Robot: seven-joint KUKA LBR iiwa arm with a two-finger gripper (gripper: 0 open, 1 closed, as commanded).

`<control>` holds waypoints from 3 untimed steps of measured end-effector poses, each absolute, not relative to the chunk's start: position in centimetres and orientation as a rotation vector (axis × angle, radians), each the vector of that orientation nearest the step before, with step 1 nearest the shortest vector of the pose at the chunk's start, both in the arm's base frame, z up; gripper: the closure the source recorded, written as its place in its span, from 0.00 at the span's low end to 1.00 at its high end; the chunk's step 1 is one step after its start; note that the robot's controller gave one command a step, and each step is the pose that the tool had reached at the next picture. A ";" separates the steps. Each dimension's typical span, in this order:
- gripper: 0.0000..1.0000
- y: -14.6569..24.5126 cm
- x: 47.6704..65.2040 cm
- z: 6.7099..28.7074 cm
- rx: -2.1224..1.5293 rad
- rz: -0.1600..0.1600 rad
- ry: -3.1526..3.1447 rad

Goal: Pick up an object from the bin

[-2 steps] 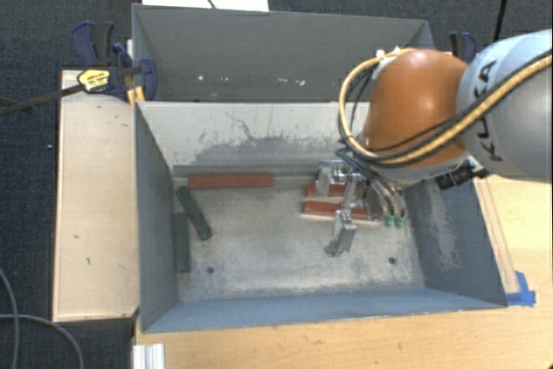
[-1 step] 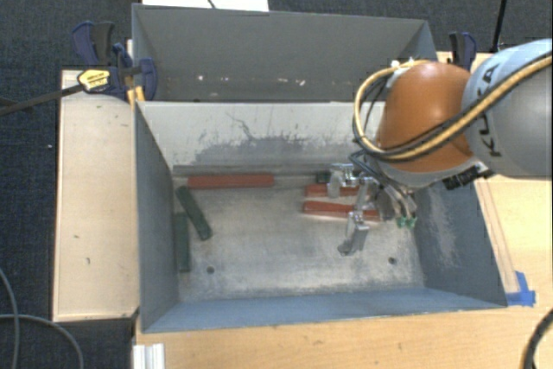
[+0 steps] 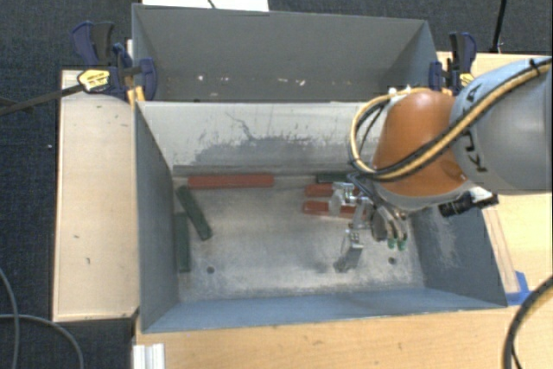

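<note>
The orange wrist cover and its cables hide the right rear floor of the bin. The gripper below hangs low over the floor right of centre, and whether it is open or closed cannot be told. Just left of it lies a small red-brown block, flat, its right end hidden by the gripper's body. A dark green piece shows partly behind it. A long red-brown bar lies along the back wall, its left end close to the top of a dark green bar at the left.
</note>
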State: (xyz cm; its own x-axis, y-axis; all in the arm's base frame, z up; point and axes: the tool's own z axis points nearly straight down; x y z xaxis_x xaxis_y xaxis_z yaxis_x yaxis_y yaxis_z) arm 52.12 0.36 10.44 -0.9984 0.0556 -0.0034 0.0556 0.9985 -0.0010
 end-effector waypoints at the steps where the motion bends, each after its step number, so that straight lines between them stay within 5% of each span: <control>1: 0.00 -0.5 53.4 8.2 0.255 0.002 3.133; 2: 0.00 0.4 56.5 7.9 0.108 0.000 3.137; 3: 1.00 2.8 57.2 7.1 0.471 0.002 3.101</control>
State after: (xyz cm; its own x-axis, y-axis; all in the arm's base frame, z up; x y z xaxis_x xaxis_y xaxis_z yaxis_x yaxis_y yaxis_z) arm 57.16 2.75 7.13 -0.9549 0.2970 -0.0045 0.2970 0.9549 0.0021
